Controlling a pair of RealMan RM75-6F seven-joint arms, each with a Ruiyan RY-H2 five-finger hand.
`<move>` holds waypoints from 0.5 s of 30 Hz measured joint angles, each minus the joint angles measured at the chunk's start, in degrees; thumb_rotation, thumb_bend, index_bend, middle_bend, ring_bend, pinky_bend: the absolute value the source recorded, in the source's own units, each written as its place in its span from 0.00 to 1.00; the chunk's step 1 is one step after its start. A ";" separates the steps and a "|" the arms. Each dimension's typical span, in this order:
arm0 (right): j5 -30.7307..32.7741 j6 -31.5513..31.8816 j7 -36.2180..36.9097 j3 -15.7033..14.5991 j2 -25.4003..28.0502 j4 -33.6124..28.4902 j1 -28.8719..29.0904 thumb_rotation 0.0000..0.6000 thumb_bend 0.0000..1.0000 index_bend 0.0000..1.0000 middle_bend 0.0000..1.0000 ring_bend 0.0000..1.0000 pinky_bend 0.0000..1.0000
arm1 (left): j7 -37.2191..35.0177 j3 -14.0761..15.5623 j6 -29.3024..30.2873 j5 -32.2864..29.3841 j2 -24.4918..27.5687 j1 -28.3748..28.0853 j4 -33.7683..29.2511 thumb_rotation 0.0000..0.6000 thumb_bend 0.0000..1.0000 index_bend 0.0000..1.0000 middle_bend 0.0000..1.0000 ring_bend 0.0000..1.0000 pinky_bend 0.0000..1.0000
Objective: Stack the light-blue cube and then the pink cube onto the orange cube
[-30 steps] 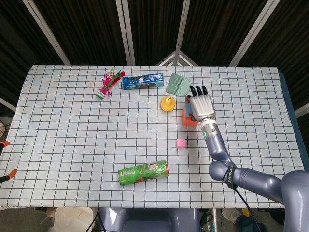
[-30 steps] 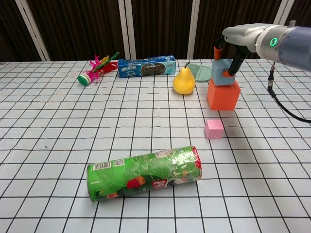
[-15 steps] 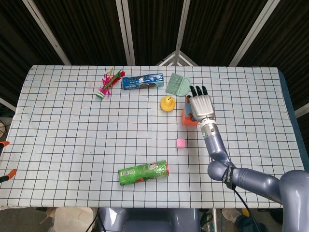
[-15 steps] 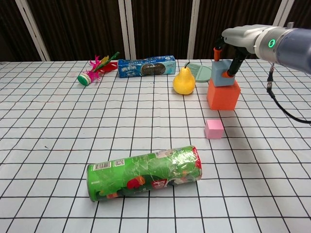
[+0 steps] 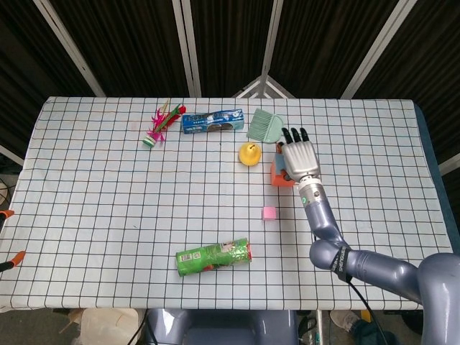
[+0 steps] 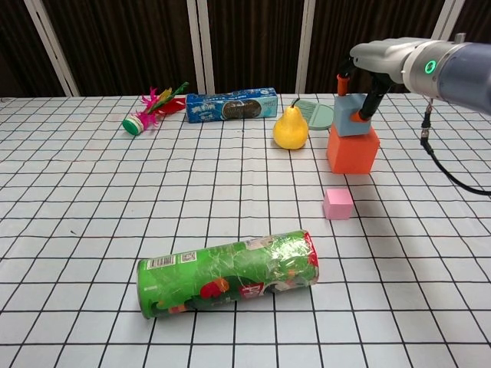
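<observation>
Nothing has moved: the right hand (image 6: 359, 90) still grips the small light-blue cube (image 6: 350, 116) on the bigger orange cube (image 6: 352, 150); the small pink cube (image 6: 337, 203) lies nearer, below the hand.

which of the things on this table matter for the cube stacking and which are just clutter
Part of the job:
light-blue cube, sitting on the orange cube, held by the right hand
orange cube
pink cube, alone on the cloth

Just lying about:
pear
green can, on its side
blue biscuit pack
green brush
feather shuttlecock
</observation>
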 measured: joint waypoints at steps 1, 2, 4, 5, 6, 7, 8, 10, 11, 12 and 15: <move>0.09 -0.06 -0.02 -0.02 -0.05 0.12 0.00 1.00 0.38 0.43 0.07 0.03 0.00 | -0.03 -0.01 0.03 0.00 0.01 0.01 0.01 1.00 0.21 0.21 0.02 0.00 0.02; 0.15 -0.10 -0.03 -0.05 -0.09 0.23 0.00 1.00 0.38 0.43 0.07 0.03 0.00 | -0.05 -0.02 0.05 -0.01 0.02 0.02 0.02 1.00 0.21 0.21 0.02 0.00 0.02; 0.35 -0.29 -0.06 -0.12 -0.15 0.47 0.00 1.00 0.38 0.43 0.07 0.03 0.00 | -0.08 -0.04 0.05 -0.03 0.02 0.03 0.03 1.00 0.21 0.21 0.02 0.00 0.02; 0.38 -0.35 -0.06 -0.14 -0.16 0.53 0.00 1.00 0.38 0.43 0.07 0.03 0.00 | -0.08 -0.04 0.03 -0.04 0.02 0.02 0.03 1.00 0.21 0.21 0.02 0.00 0.02; 0.43 -0.45 -0.06 -0.17 -0.15 0.61 0.00 1.00 0.38 0.43 0.07 0.03 0.00 | -0.07 -0.04 0.02 -0.05 0.02 0.01 0.05 1.00 0.21 0.21 0.02 0.00 0.02; 0.49 -0.51 -0.06 -0.19 -0.12 0.64 -0.01 1.00 0.38 0.41 0.07 0.03 0.00 | -0.03 -0.05 0.00 -0.07 0.00 -0.01 0.05 1.00 0.21 0.21 0.02 0.00 0.02; 0.52 -0.56 -0.05 -0.19 -0.08 0.64 -0.02 1.00 0.38 0.41 0.07 0.03 0.00 | 0.00 -0.06 -0.02 -0.08 -0.01 -0.02 0.05 1.00 0.21 0.21 0.02 0.00 0.02; 0.48 -0.59 0.02 -0.15 0.04 0.54 -0.01 1.00 0.38 0.39 0.07 0.03 0.00 | 0.04 -0.05 -0.05 -0.05 -0.04 -0.06 0.06 1.00 0.21 0.21 0.02 0.00 0.02; 0.43 -0.59 0.05 -0.14 0.09 0.46 -0.02 1.00 0.38 0.39 0.07 0.03 0.00 | 0.05 -0.05 -0.04 -0.02 -0.05 -0.06 0.05 1.00 0.21 0.21 0.02 0.00 0.02; 0.36 -0.55 0.06 -0.13 0.15 0.36 -0.02 1.00 0.38 0.39 0.07 0.03 0.00 | 0.07 -0.05 -0.02 0.00 -0.05 -0.06 0.06 1.00 0.21 0.21 0.02 0.00 0.02; 0.04 -0.31 0.12 -0.13 0.29 -0.08 -0.04 1.00 0.38 0.38 0.07 0.03 0.00 | 0.10 -0.04 -0.01 -0.04 -0.08 -0.04 0.03 1.00 0.21 0.21 0.02 0.00 0.02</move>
